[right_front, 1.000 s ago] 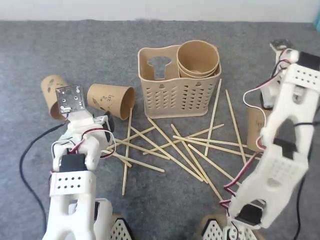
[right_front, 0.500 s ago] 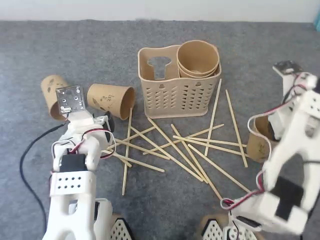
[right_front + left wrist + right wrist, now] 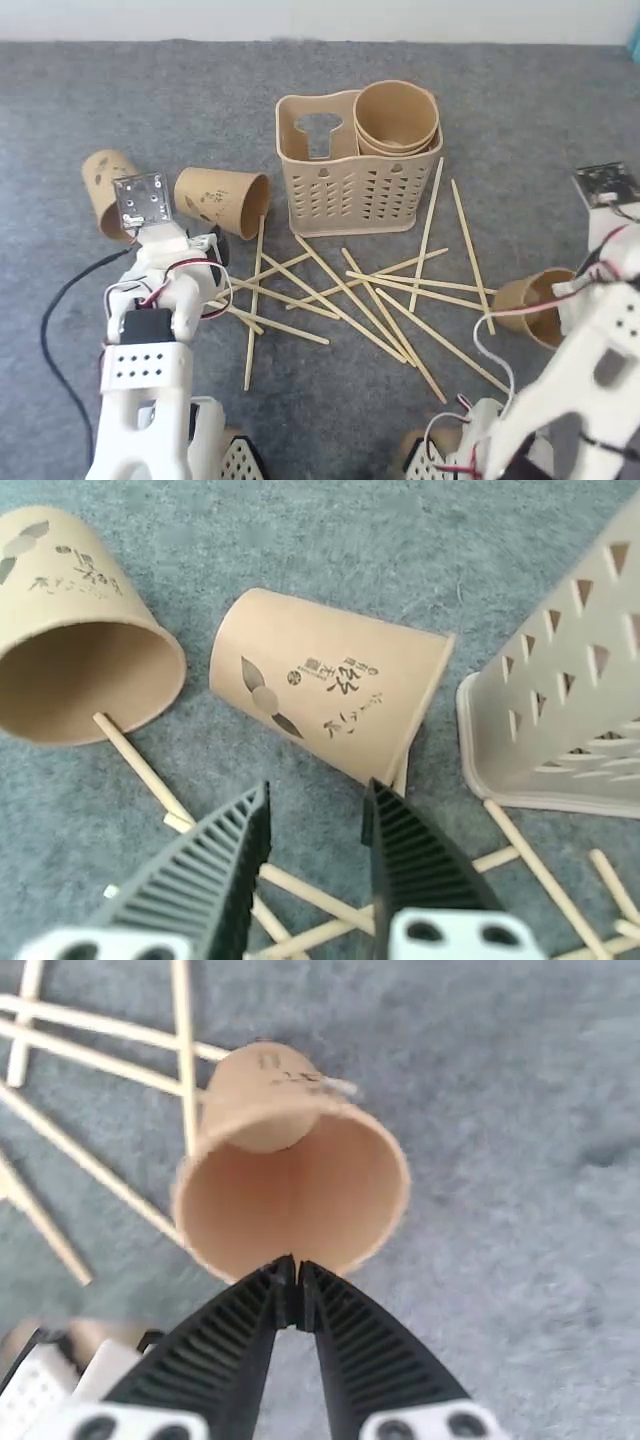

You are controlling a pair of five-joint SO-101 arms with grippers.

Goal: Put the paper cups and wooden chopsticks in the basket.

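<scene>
The beige slotted basket (image 3: 350, 190) stands at the back centre with stacked paper cups (image 3: 395, 115) in its right compartment. Several wooden chopsticks (image 3: 370, 300) lie scattered on the carpet in front of it. Two paper cups (image 3: 320, 685) (image 3: 80, 670) lie on their sides at the left. My left gripper (image 3: 315, 805) hovers open just short of the nearer one (image 3: 220, 200). At the right, my right gripper (image 3: 290, 1272) is shut on the rim of a paper cup (image 3: 290, 1175), which is tilted beside the chopsticks (image 3: 530, 305).
Grey carpet (image 3: 150, 100) covers the whole table. A chopstick's end lies at the mouth of the far left cup (image 3: 100, 180). A black cable (image 3: 55, 320) runs along the left arm. Bare carpet lies behind the basket and at the far right.
The right arm has swung up toward the near right, taking the cup with it toward the front right and turning its mouth outward. The left arm has not moved.
</scene>
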